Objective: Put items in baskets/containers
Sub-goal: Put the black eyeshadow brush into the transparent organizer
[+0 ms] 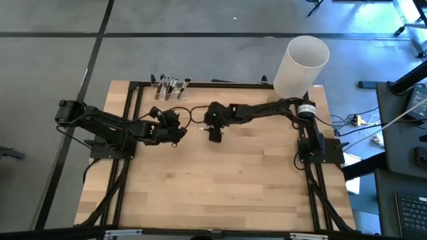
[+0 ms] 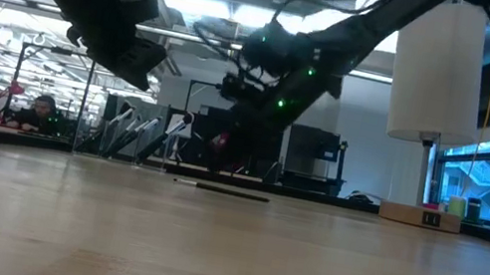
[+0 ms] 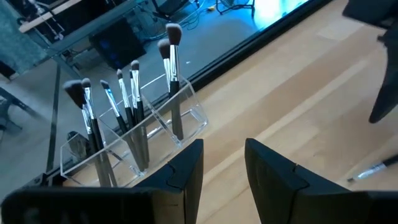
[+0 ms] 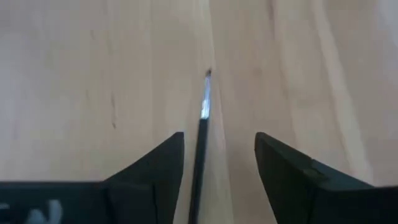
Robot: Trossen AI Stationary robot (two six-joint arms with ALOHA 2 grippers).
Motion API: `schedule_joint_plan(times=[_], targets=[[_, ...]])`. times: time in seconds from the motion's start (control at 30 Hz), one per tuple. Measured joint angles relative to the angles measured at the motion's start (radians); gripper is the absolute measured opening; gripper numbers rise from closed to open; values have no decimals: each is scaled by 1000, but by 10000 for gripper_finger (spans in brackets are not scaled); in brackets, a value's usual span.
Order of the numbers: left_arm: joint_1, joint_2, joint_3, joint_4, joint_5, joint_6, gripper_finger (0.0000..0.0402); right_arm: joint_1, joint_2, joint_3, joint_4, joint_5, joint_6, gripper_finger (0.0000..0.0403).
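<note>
A clear plastic organiser (image 3: 134, 146) stands near the table's far edge (image 1: 170, 90). Several makeup brushes (image 3: 127, 106) stand upright in its compartments, bristles up. One thin dark brush (image 4: 202, 134) lies flat on the wood, also seen in the low view (image 2: 221, 190) and the left wrist view (image 3: 373, 169). My right gripper (image 4: 219, 168) is open and points down over this brush, one finger on each side of its handle, touching nothing. My left gripper (image 3: 224, 168) is open and hovers just short of the organiser, left of the right gripper (image 1: 215, 135).
A tall white cylinder (image 1: 300, 65) stands at the table's far right corner. Black frame rails run along the far edge (image 1: 220, 83) and both sides. Bare wood (image 1: 220, 187) stretches toward the near edge. A person (image 2: 39, 111) sits in the room beyond the table.
</note>
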State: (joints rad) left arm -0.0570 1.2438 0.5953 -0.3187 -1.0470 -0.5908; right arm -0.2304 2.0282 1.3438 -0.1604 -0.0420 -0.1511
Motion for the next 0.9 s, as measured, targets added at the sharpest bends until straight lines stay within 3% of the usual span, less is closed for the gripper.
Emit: schedule_joint_plan(times=[0.3,0.6,0.9], targets=[[0,0,0,0,0,2,114,-8,38,4,-87,-7,-17,140],[0,0,0,8,-3,0,114,-22,57,9,-142,-7,34,16],[0,0,0,8,-6,-8,114,-22,49,4,-137,-11,44,14]])
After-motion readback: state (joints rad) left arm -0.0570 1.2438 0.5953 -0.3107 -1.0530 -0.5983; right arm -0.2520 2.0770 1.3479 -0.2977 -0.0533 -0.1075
